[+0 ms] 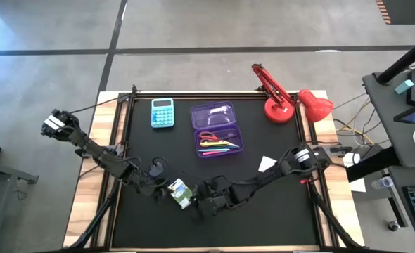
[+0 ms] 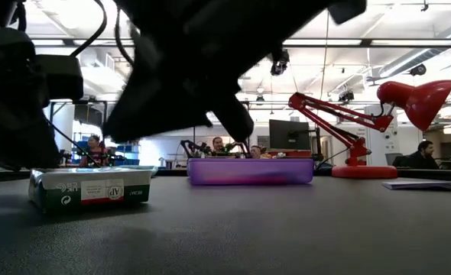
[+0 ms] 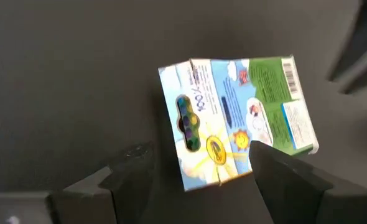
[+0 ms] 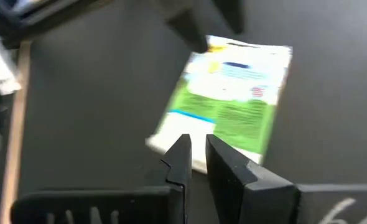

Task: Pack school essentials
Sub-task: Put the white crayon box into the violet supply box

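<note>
Your left gripper (image 3: 196, 180) hangs spread wide just over the green-and-white packet (image 3: 233, 121), one finger each side, nothing grasped yet. Your right gripper (image 4: 199, 158) sits at the packet's other edge, fingers nearly pinched together, holding nothing. The packet lies flat on the black mat (image 1: 264, 211) near the front edge, between both wrists, well apart from the purple pencil case (image 1: 217, 130), which already holds the scissors (image 1: 209, 136) and pens (image 1: 218, 145). Square the left fingers to the packet's narrow sides before closing, it sits skewed to them, and pull the right arm clear first so they don't clash
</note>
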Motion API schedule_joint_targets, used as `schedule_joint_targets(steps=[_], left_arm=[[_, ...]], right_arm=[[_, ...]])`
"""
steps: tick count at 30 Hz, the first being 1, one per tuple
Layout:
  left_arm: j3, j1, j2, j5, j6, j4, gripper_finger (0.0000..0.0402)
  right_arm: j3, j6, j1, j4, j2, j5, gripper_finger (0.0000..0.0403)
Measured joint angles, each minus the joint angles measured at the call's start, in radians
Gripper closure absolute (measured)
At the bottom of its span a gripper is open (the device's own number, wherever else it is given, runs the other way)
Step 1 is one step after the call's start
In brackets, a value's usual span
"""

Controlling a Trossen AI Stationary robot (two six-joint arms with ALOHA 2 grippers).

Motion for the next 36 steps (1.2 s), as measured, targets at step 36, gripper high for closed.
schedule_joint_targets(steps=[36], left_arm=[[-0.007, 0.058, 0.034, -0.039, -0.231, 0.055, 0.0158]], right_arm=[[-0.002, -0.013, 0.026, -0.105, 0.089, 0.126, 0.0367]])
